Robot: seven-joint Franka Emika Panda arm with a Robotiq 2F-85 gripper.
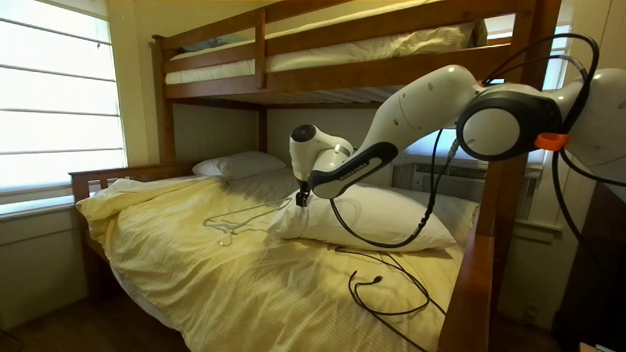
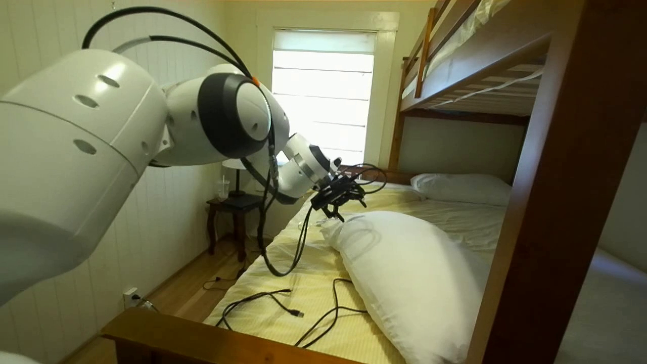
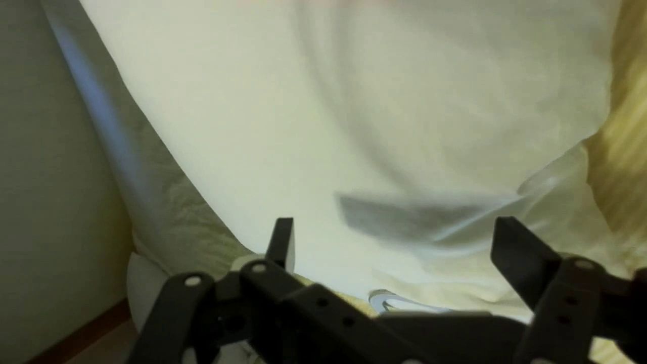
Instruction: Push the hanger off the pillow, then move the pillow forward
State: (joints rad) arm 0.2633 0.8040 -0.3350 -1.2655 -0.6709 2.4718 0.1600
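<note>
One thin, greyish hanger [image 1: 231, 228] lies on the rumpled surface [image 1: 234, 293] beside the plump, smooth pillow [image 1: 386, 210], hook frontward in an exterior view, the pillow's long axis sideways. The end effector [image 3: 394, 237] gapes wide, empty.

In the wrist view the gripper [image 3: 395, 222] covers part of the hanger [image 3: 376, 297], in an exterior view the frame edge cuts off the near end of the pillow [image 2: 414, 278], with the arm [image 1: 425, 105] cropped in both exterior views.

daylight glares white through the window [image 2: 323, 86], and soft shadows lie across the pillow [image 2: 412, 270].
</note>
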